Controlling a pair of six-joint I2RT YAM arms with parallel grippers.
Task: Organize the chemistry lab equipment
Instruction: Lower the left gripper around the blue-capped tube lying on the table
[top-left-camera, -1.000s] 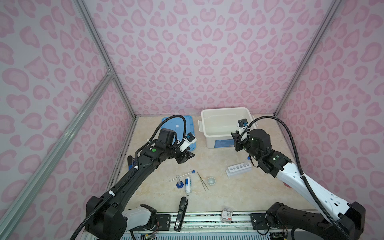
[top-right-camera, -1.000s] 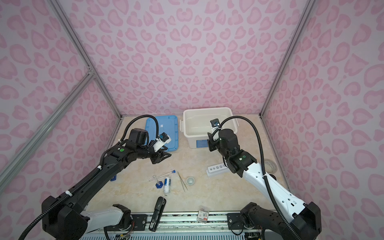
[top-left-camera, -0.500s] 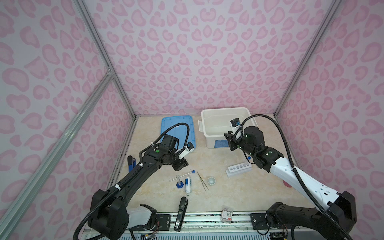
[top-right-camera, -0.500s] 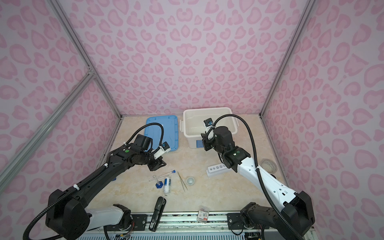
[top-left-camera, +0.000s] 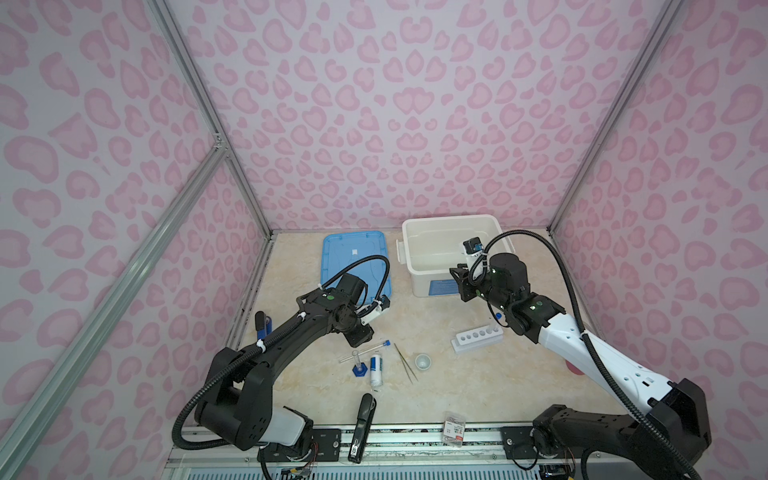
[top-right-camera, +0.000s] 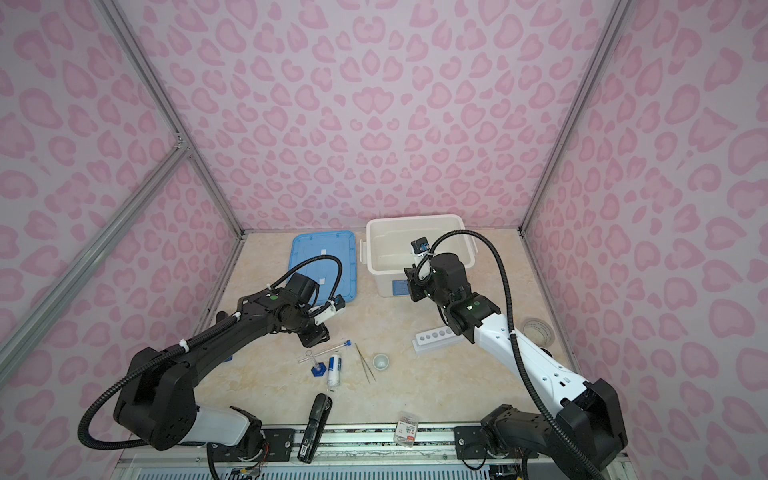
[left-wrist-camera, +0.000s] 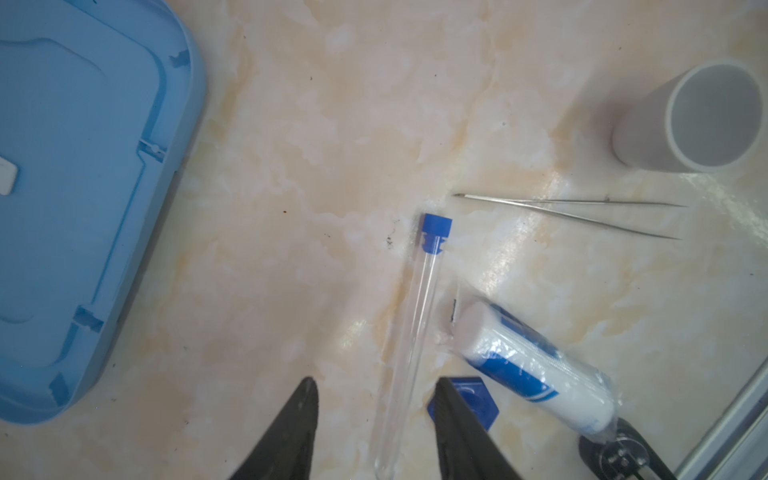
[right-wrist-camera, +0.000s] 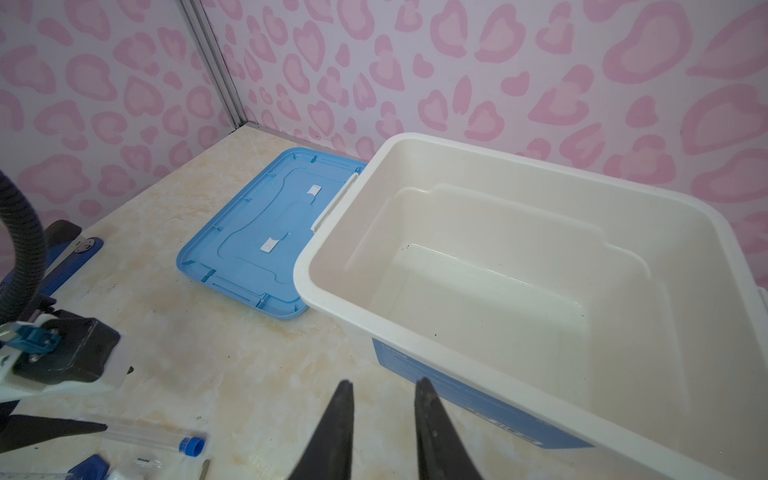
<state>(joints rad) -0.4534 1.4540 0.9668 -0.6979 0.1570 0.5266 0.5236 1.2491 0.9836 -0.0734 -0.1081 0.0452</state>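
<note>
Left hand (left-wrist-camera: 376, 384): fingers apart, straddling the blue-capped tube (left-wrist-camera: 417, 307), apparently lined up to pinch it.
Location: blue-capped tube lies flat on the bench (left-wrist-camera: 332, 124), beside the bottle (left-wrist-camera: 536, 365).
Right hand (right-wrist-camera: 381, 386): slightly apart, empty, near the white bin (right-wrist-camera: 365, 232), likely waiting.

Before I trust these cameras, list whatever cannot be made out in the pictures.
Blue-based cylinder: left wrist view, partly hidden behind a finger of the left gripper.
Bottle: left wrist view, label print blurred.
Bin label: both top views, too small to read.
Pink object: a top view, mostly hidden behind the right arm.
Packet at the front rail: both top views, print too small.
</note>
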